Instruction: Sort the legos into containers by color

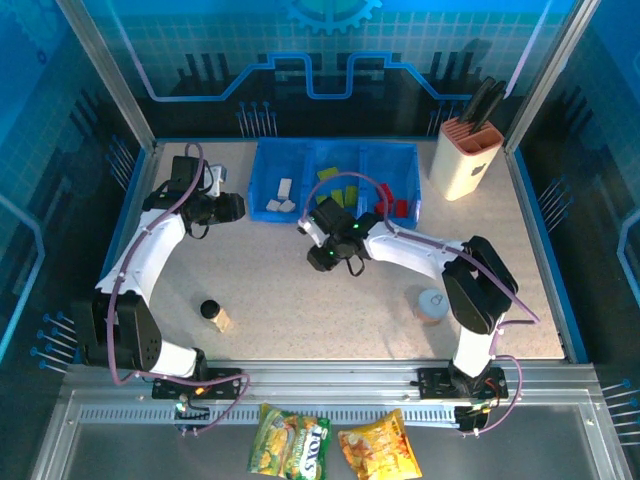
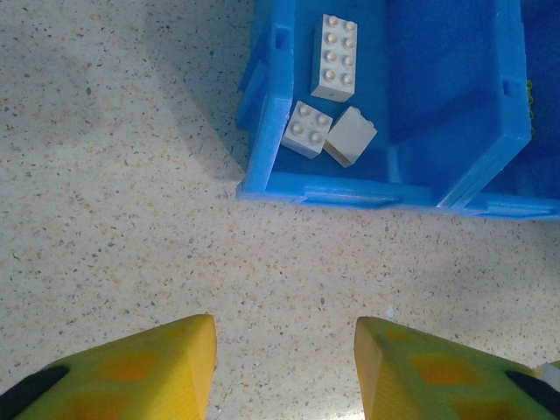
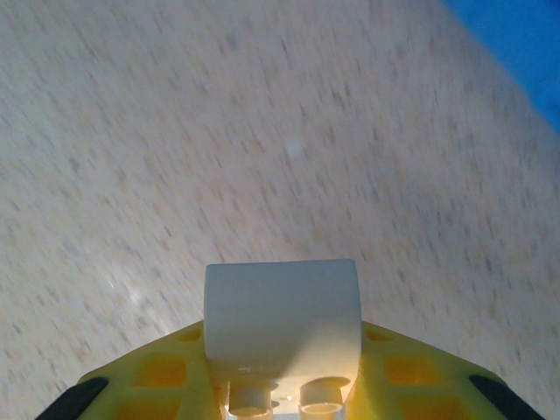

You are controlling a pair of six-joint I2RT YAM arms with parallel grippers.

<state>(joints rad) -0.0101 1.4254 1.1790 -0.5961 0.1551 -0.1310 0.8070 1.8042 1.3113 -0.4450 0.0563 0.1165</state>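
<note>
Right wrist: right hand [image 3: 284,350] clamps white brick [image 3: 282,302].
Left wrist: left hand [image 2: 284,350] parted, empty; three loose bricks [image 2: 334,57] in tray [image 2: 350,192].

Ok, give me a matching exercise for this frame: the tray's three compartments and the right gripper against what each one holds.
Column one:
1. left compartment
2. middle compartment
3. right compartment
4. right gripper

Column two:
A. red Lego bricks
B. one white Lego brick, clamped between the fingers
C. three white Lego bricks
D. lime green Lego bricks

Pairs: 1-C, 2-D, 3-A, 4-B.
</note>
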